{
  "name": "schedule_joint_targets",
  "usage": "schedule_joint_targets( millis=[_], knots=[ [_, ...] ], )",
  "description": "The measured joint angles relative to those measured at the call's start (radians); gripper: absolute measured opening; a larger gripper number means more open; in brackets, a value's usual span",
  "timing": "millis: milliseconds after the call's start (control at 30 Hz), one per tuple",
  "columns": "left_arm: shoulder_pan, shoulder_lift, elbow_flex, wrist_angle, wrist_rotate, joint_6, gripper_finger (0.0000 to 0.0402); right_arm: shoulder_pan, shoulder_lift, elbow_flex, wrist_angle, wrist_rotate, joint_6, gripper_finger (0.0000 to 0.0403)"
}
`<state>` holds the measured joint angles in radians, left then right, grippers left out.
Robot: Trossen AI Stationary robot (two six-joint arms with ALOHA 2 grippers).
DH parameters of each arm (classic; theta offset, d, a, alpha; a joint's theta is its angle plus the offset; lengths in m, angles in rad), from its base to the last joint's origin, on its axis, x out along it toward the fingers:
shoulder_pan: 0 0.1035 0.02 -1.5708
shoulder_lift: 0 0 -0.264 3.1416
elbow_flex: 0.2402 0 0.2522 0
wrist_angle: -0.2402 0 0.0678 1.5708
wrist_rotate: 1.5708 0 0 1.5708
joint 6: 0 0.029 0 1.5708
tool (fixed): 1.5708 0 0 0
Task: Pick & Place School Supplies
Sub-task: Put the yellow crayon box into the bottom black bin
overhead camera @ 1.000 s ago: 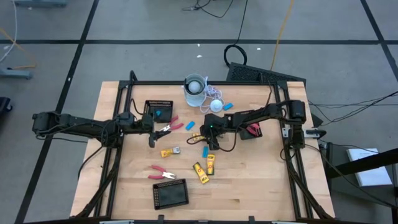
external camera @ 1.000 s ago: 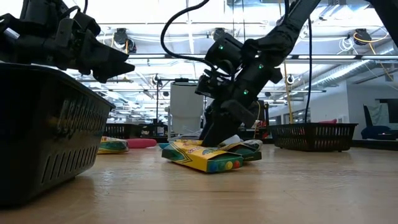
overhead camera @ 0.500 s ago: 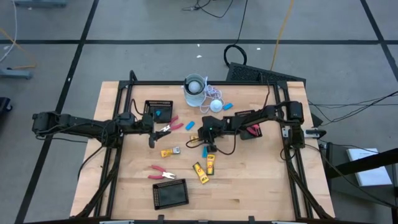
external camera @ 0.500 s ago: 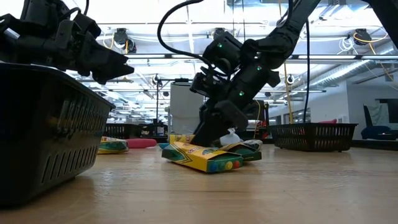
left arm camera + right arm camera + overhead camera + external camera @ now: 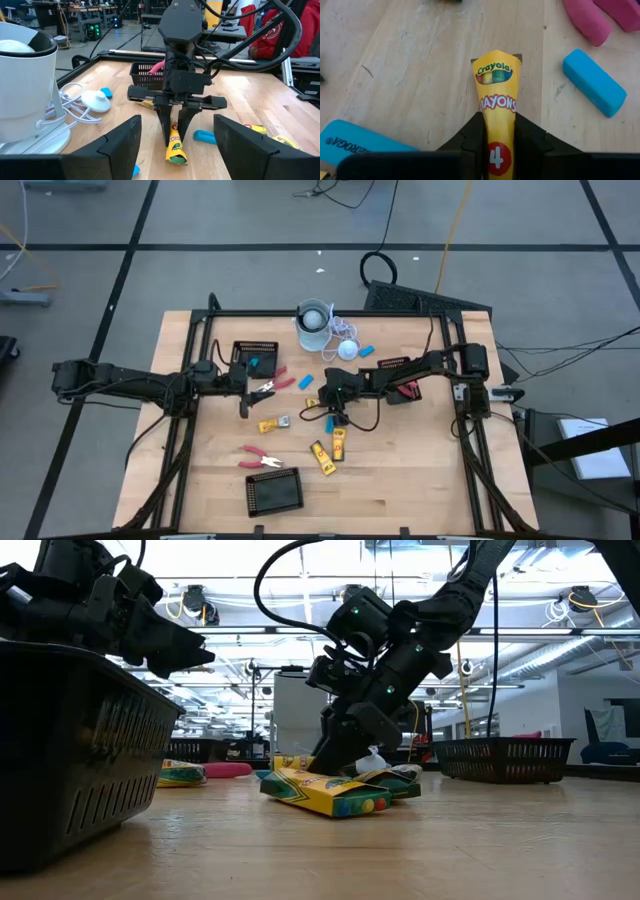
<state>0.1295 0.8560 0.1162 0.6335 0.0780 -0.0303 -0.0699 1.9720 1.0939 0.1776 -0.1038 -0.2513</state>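
A yellow crayon box (image 5: 495,95) lies near the middle of the table, and my right gripper (image 5: 328,408) is shut on it. More yellow boxes (image 5: 330,450) lie nearer the front. Light-blue sticks (image 5: 306,381) and red-handled pliers (image 5: 263,459) lie flat around them. My left gripper (image 5: 243,388) hangs open just in front of a black mesh tray (image 5: 254,358), with nothing between its fingers. My right gripper pinches the crayon box's two long sides (image 5: 496,131) between its two fingers (image 5: 161,120). It comes from above, slanting in from the table's right. The box points away from the fingers, and its free end (image 5: 176,156) appears to lie on the table.
A white cup (image 5: 313,320) and a white corded disc (image 5: 347,348) stand at the back. A second mesh tray (image 5: 274,491) sits at the front, a third (image 5: 403,390) on the right under my right arm. A blue stick (image 5: 594,82) lies close beside the held box.
My right gripper has gone a little toward the table's left edge and has shut on the crayon box. The left arm has kept still.
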Motion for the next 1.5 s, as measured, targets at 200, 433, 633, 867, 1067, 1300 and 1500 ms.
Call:
schedule_joint_targets(
  millis=[200,433,633,867,1067,1300,1500],
  knots=[
    [0.000,0.000,0.000,-0.014,0.033,0.002,0.0248,0.039,0.002,-0.001,0.085,-0.009,-0.004,0.0063],
    [-0.010,0.000,0.000,-0.086,0.057,-0.008,0.0248,0.093,-0.018,0.010,0.117,-0.006,-0.004,0.0063],
    [-0.044,0.000,0.000,-0.135,0.053,-0.018,0.0248,0.149,-0.073,0.025,0.125,-0.006,0.001,0.0063],
    [-0.139,0.000,0.000,-0.118,0.059,-0.036,0.0248,0.225,-0.100,0.063,0.162,0.004,0.022,0.0063],
    [-0.287,0.001,0.000,0.015,-0.025,-0.041,0.0248,0.230,-0.100,0.076,0.242,0.056,0.012,0.0063],
    [-0.401,0.001,0.000,0.051,-0.202,-0.016,0.0248,0.201,-0.100,0.076,0.367,0.081,-0.007,0.0063],
    [-0.423,0.074,0.000,0.141,-0.271,-0.015,0.0248,0.181,-0.100,0.076,0.443,0.076,-0.020,0.0063]
  ],
)
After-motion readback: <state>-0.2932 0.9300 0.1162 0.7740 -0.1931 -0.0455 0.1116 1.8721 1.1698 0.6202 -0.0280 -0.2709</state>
